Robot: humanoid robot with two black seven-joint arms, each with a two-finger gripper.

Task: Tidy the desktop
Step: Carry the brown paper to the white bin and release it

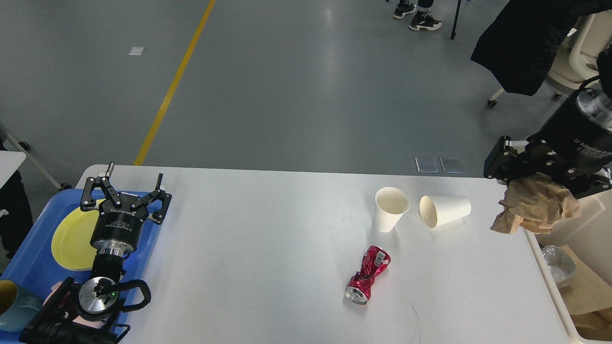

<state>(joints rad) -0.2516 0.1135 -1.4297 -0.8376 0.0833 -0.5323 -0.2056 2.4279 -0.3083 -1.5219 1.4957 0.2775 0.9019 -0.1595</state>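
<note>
The white desktop (267, 248) fills the lower view. On it stand an upright white paper cup (390, 209), a white paper cup lying on its side (444, 210) and a crushed red can (367, 274). My right gripper (535, 184) is shut on a crumpled brown paper ball (535, 205) and holds it in the air over the desktop's right edge, above the cream bin (581, 224). My left gripper (125, 188) is open and empty, pointing forward over the blue tray (28, 253) at the left.
The blue tray holds a yellow plate (71, 239) and a teal mug (14, 298). The cream bin at the right holds brown paper and a clear plastic piece (557, 260). A chair with a dark coat (526, 43) stands at the back right.
</note>
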